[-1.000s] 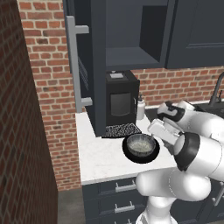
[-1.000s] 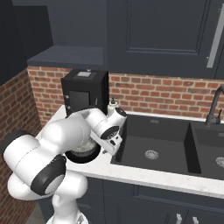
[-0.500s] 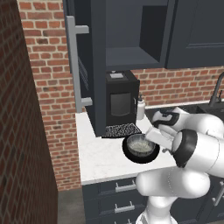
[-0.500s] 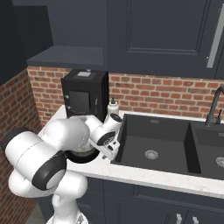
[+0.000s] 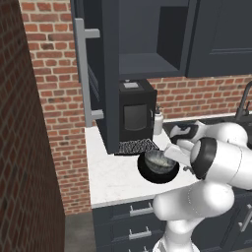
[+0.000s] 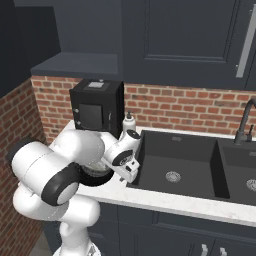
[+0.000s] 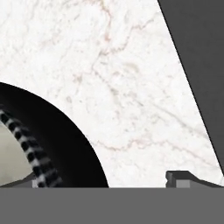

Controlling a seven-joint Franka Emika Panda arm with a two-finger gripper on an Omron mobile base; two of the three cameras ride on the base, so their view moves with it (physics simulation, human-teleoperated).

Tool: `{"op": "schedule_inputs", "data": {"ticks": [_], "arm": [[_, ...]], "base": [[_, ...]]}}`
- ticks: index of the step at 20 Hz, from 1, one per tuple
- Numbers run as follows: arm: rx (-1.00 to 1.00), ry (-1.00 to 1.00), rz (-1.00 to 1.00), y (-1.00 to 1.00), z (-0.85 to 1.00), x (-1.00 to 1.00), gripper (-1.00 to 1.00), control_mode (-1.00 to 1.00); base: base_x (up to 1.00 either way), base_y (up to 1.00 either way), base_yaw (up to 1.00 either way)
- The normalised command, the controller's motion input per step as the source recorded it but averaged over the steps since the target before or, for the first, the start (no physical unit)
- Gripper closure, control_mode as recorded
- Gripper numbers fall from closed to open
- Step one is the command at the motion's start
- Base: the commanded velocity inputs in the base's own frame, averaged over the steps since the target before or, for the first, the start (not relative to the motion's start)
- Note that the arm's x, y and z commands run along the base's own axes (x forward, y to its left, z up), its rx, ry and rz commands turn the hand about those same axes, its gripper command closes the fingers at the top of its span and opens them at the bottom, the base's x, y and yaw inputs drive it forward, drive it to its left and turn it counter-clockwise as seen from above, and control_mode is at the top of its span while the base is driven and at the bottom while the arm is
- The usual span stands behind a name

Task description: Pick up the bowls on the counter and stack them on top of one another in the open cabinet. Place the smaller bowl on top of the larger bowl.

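Note:
The larger glossy black bowl (image 5: 156, 173) sits on the white marble counter (image 5: 109, 167) in front of the coffee machine. The smaller grey bowl (image 5: 158, 160) rests inside it. In the hand view the black bowl (image 7: 65, 144) curves in from the lower left, with the grey bowl's speckled rim (image 7: 30, 153) and pale inside behind it. My gripper (image 7: 111, 181) is open and low over the bowls' right edge. One fingertip (image 7: 37, 183) is over the grey bowl and the other (image 7: 186, 177) over bare counter (image 7: 131, 87). The open cabinet (image 5: 142, 64) is above, its shelf bare.
The cabinet door (image 5: 106, 74) with its silver bar handle (image 5: 82, 74) swings out left of the black coffee machine (image 5: 135, 115). A small white bottle (image 5: 157, 120) stands beside the machine. The dark sink (image 6: 175, 162) and faucet (image 6: 245, 122) lie to the right. A brick wall (image 5: 29, 147) closes the left.
My hand has come down and slightly left, from above the bowls to their right rim. The grey bowl has tipped inside the black bowl, which has hardly moved.

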Motion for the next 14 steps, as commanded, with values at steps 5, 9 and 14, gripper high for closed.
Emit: {"op": "schedule_inputs", "data": {"ticks": [5, 9, 14], "arm": [[0.00, 0.00, 0.00, 0.15, -0.11, 0.12, 1.00, -1.00], [0.00, 0.00, -0.01, 0.03, -0.03, 0.17, 1.00, -1.00], [0.00, 0.00, 0.00, 0.00, 0.00, 0.03, 1.00, -1.00]], "base": [[0.00, 0.00, 0.00], [0.00, 0.00, 0.00], [0.00, 0.00, 0.00]]}}
